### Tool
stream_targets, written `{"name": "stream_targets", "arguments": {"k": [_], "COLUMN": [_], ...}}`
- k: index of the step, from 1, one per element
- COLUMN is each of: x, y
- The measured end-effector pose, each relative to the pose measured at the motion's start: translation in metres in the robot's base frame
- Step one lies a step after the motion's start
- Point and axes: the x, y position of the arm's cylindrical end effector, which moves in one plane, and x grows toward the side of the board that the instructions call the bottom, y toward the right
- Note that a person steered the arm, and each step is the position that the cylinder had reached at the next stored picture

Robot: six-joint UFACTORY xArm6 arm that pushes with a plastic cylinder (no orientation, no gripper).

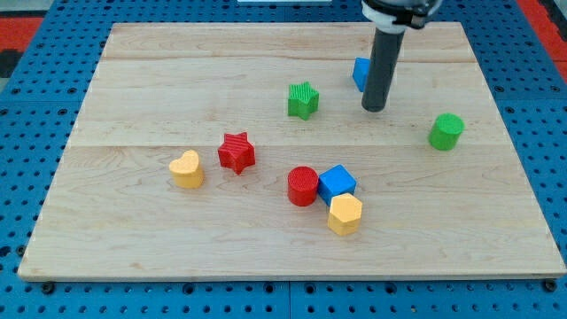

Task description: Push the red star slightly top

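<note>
Your tip (374, 108), the lower end of the straight dark rod, stands on the pale wooden board (159, 62) in the upper right of the frame, the rod rising nearly upright to a white-and-black collar at the frame's top edge. It is a plain rod with nothing to open or close, and it holds nothing. The tip sits just to the right of and slightly below a blue plastic block (360, 73), which the rod partly hides, so its shape cannot be made out and contact cannot be judged.

The red plastic star (236, 151) lies left of the frame's centre, well apart from your tip, down and to the left. It rests flat on the board with one point aimed roughly toward the frame's top; being a star, it shows no clear long axis.

Near the star on its left sits a yellow heart-shaped block (186, 168), apart from it. A green star block (303, 99) lies between the red star and your tip, up and to the right of the star. Lower centre, a red cylinder (302, 186), a blue cube (337, 182) and a yellow hexagonal block (345, 213) huddle together, seemingly touching. A green cylinder (446, 131) stands alone at right.
</note>
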Motion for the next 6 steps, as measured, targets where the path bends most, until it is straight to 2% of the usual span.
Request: {"name": "stream_targets", "arguments": {"k": [1, 3, 4, 5, 6], "x": [0.01, 0.076, 0.096, 0.1, 0.085], "y": [-0.038, -0.076, -0.126, -0.166, -0.166]}}
